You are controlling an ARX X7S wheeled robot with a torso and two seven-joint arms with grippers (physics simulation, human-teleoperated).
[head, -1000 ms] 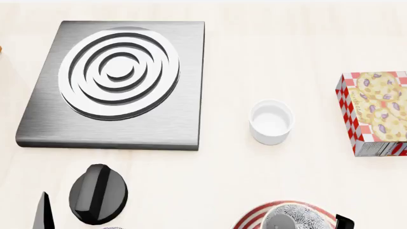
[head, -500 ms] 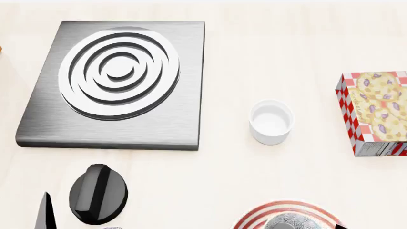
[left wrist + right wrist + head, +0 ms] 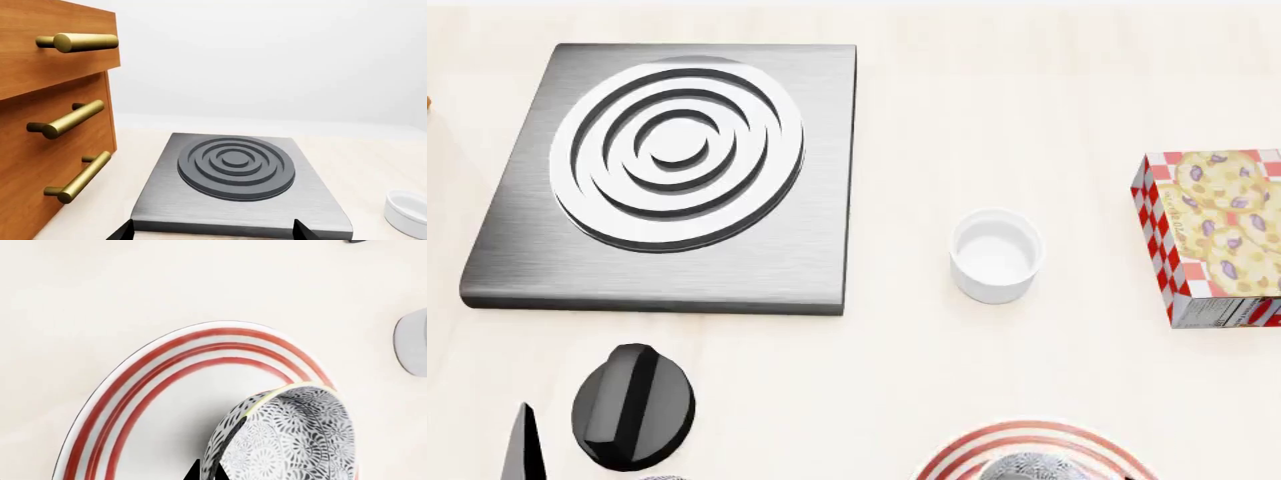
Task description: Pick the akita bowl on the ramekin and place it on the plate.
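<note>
The akita bowl, speckled black and white, is over the white plate with red rings. My right gripper is shut on the bowl's rim, one fingertip on each side of the wall. I cannot tell whether the bowl touches the plate. In the head view only the bowl's top and the plate's far rim show at the bottom edge. The white ramekin stands empty at mid right. My left gripper is open, its fingertips wide apart in front of the stove plate.
A grey stove plate with a ringed burner lies at the back left. A black knob sits in front of it. A cookie box stands at the right edge. Wooden drawers with brass handles rise beside the left arm.
The bowl has sunk lower over the plate, and more of the plate's rim shows. The right gripper's finger has dropped out of the head view. The left arm has barely moved.
</note>
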